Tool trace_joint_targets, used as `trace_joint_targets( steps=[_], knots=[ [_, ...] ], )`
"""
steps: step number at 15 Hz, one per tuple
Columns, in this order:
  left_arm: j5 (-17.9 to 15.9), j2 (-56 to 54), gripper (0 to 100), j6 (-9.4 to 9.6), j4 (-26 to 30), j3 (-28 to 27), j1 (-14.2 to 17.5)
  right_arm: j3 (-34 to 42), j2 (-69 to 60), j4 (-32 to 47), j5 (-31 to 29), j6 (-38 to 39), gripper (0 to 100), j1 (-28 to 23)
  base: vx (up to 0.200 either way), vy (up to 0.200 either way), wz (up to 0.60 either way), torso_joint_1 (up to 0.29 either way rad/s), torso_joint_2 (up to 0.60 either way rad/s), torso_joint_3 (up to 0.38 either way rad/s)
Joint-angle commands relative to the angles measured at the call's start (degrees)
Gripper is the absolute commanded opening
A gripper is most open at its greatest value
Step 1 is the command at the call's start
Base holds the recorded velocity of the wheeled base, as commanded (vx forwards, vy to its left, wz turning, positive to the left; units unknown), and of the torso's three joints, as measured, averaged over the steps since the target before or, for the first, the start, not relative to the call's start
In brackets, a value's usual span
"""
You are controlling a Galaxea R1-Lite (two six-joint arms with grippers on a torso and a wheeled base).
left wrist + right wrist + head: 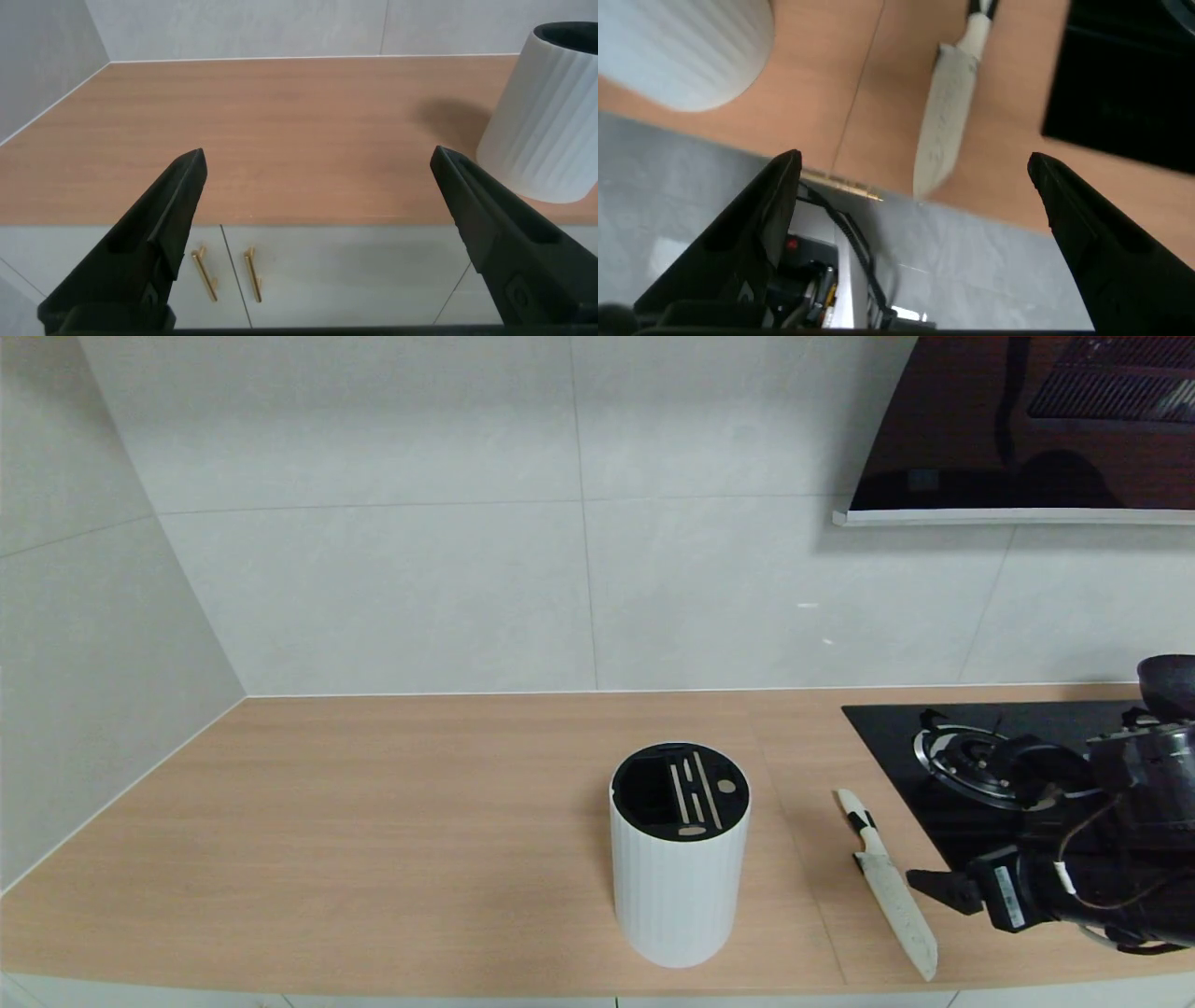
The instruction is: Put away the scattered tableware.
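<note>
Wide stretch of bare worktop (373,821) on the left, running back to the tiled wall corner, with plenty of room there. The white ribbed holder (680,877) stands upright near the front edge, its black top showing one dark square well and several narrow slots. To its right, well apart, the knife (887,887) lies flat on the wood between the holder and the black hob (887,728). Its pale handle points toward the wall and its blade tip almost reaches the front lip. The right gripper (915,243) hangs just beside that blade at the edge, fingers spread wide, gripping nothing. The left gripper (318,238) sits off the front edge above the gold cabinet handles (252,273), fingers also spread apart.
</note>
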Motion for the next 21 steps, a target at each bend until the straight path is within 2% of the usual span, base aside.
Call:
trace_joint_targets(
  steps=[1, 6, 11, 21],
  knots=[
    [0.04, 0.07, 100, 0.09, 0.0, 0.0, 0.01, -3.65, 10.12, -0.91, -0.19, -0.17, 100, 0.67, 0.0, 0.0, 0.0, 0.0, 0.0, 0.0],
    [0.04, 0.07, 100, 0.0, 0.0, 0.0, 0.01, -3.83, 23.83, -11.37, -1.16, -0.52, 100, 0.67, 0.0, 0.0, 0.0, 0.0, 0.0, 0.0],
    [0.04, 0.07, 100, 0.09, 0.0, 0.0, 0.01, -4.27, 34.82, -26.31, -7.57, 3.26, 100, -1.18, 0.0, 0.0, 0.0, 0.0, 0.0, 0.0],
    [0.04, 0.07, 100, 0.0, 0.0, 0.0, 0.01, -6.38, 39.04, -27.72, -7.31, 3.52, 100, -3.99, 0.0, 0.0, 0.0, 0.0, 0.0, 0.0]
  ],
)
